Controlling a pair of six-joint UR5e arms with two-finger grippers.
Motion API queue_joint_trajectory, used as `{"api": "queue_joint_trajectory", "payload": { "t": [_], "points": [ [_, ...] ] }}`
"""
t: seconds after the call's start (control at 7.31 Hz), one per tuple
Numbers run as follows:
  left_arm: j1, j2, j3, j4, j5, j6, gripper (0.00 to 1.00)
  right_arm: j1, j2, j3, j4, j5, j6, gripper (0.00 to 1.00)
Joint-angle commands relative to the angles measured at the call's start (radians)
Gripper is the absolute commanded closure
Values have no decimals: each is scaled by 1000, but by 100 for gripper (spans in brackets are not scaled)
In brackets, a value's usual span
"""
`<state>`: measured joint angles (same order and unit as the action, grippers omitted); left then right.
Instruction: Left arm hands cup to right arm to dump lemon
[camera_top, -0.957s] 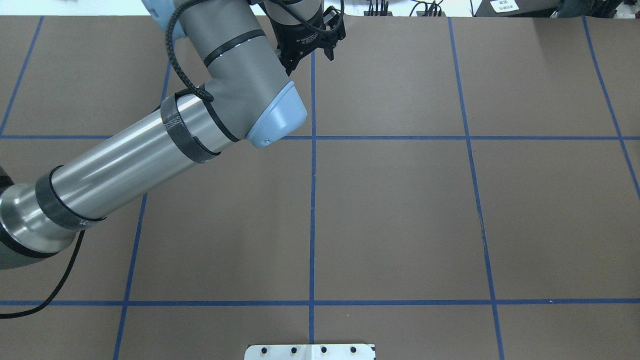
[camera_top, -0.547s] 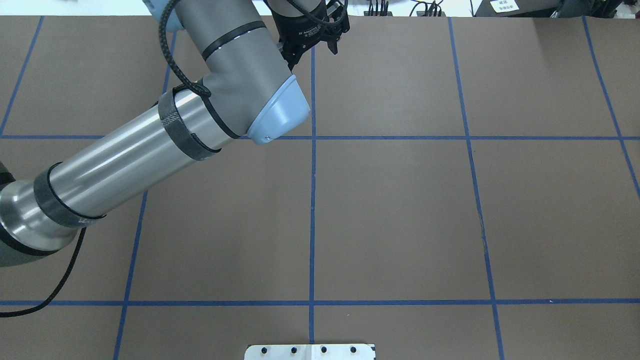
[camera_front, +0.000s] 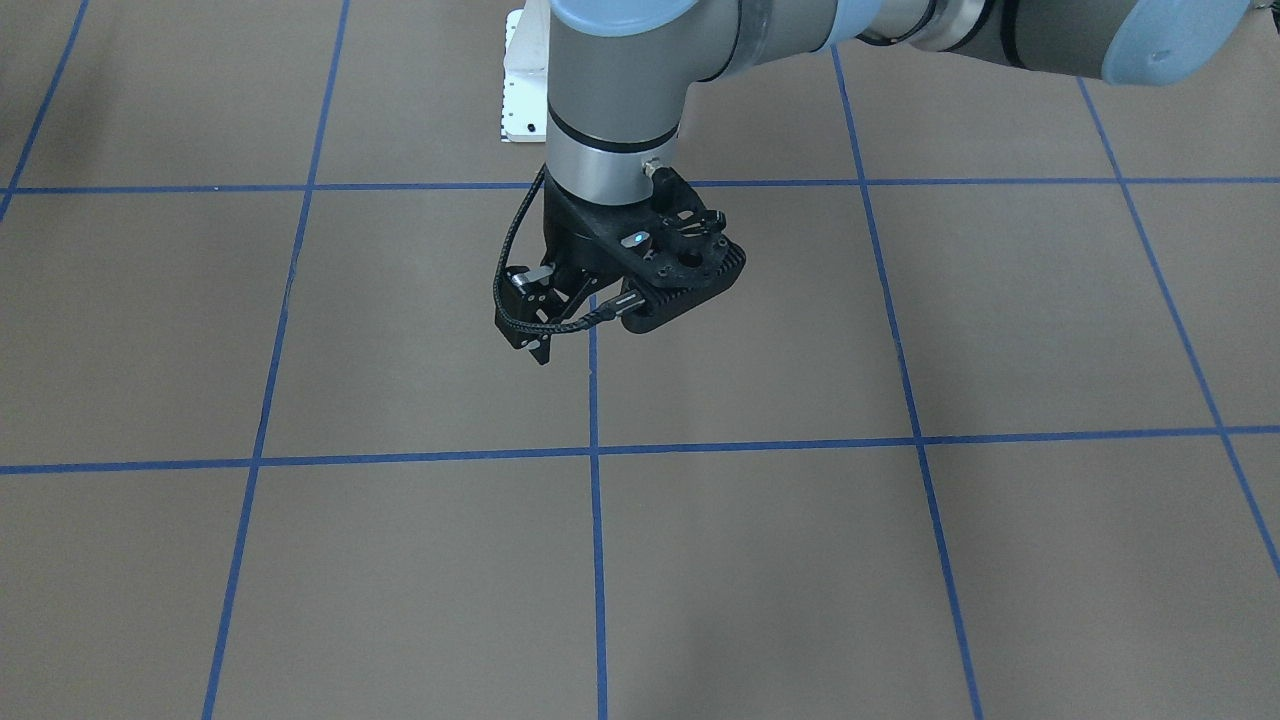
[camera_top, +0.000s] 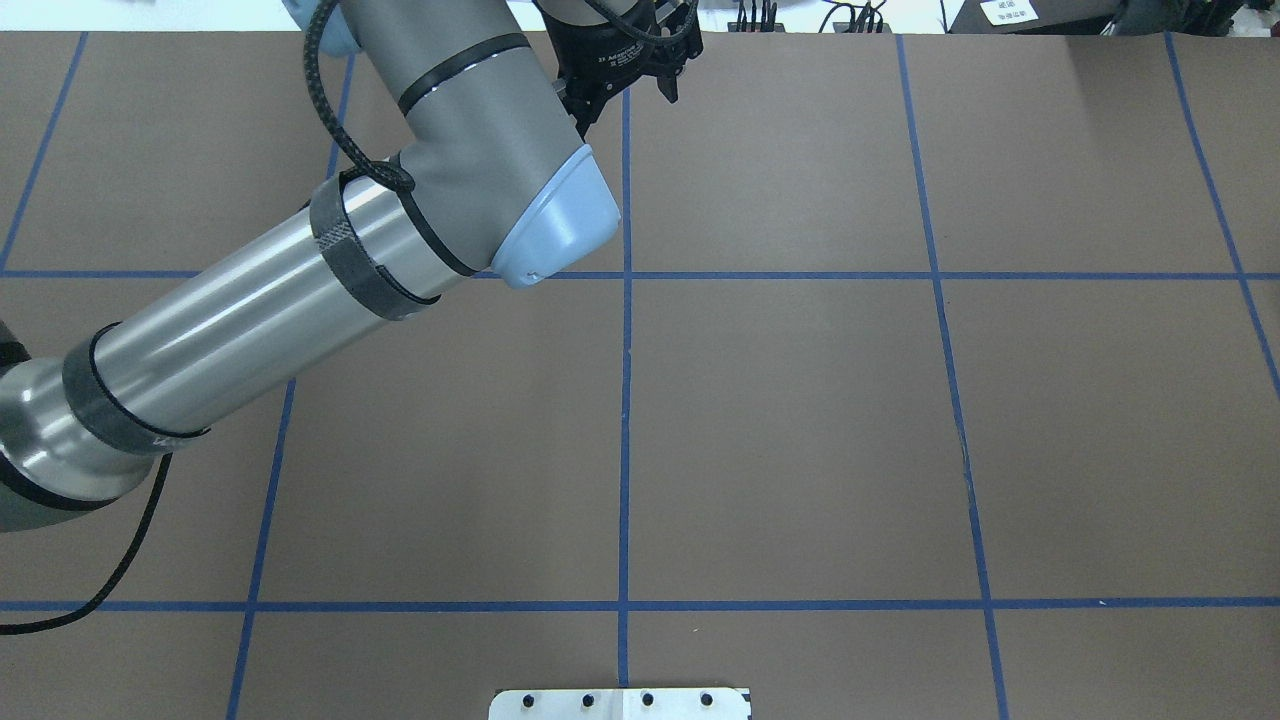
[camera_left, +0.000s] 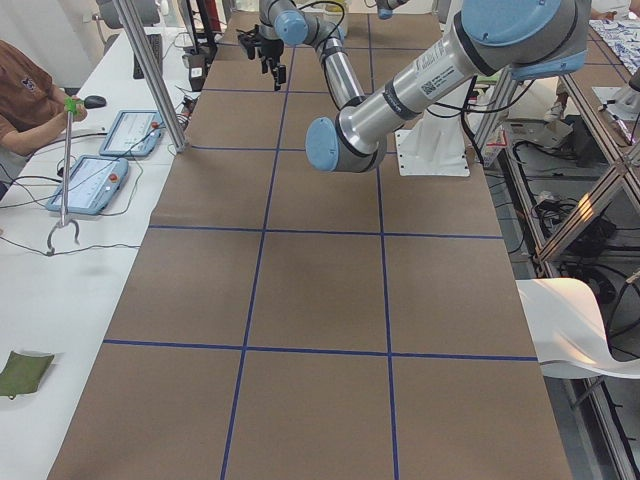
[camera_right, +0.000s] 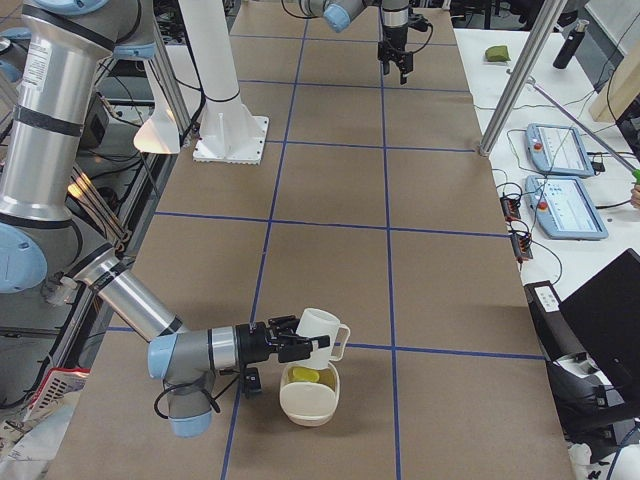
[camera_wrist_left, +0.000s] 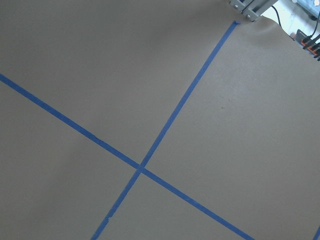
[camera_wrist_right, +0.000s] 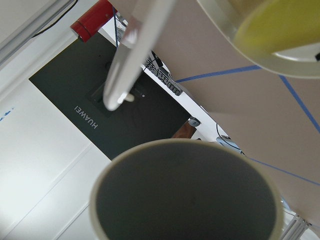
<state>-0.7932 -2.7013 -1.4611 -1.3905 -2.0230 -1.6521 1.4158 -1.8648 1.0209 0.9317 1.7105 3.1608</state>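
The off-white cup (camera_right: 322, 330) hangs tipped on its side above a cream bowl (camera_right: 310, 402) at the near end of the table. My right gripper (camera_right: 298, 346) is closed on the cup and holds it. The right wrist view looks into the cup's grey inside (camera_wrist_right: 185, 192), which holds nothing. The yellow-green lemon (camera_right: 305, 376) lies in the bowl (camera_wrist_right: 235, 37), and shows yellow (camera_wrist_right: 280, 25) in that view too. My left gripper (camera_top: 627, 100) hovers open over the table's far edge, with nothing between its fingers, also seen from the front (camera_front: 575, 325).
A white base plate (camera_top: 620, 703) sits at the table's robot-side edge. Blue tape lines (camera_wrist_left: 140, 169) cross the brown table cover. Metal poles (camera_right: 515, 90), control tablets (camera_left: 100, 170), a black monitor (camera_right: 600, 320) and a person's arm (camera_left: 30, 90) line the operators' side.
My left arm has drifted slightly toward the table's far edge, the gripper with it. Its fingers stay open.
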Motion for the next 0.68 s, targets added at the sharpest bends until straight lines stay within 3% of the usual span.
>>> {"api": "queue_joint_trajectory", "payload": {
  "t": [0.0,0.27,0.55],
  "points": [
    [-17,1,-4,-1,6,2,0,9,3,4,15,-3,103,76],
    [-21,0,-4,-1,6,2,0,14,4,33,12,12,96,75],
    [-20,-2,-4,-1,4,3,0,12,-2,132,-55,44,65,74]
  ]
}}
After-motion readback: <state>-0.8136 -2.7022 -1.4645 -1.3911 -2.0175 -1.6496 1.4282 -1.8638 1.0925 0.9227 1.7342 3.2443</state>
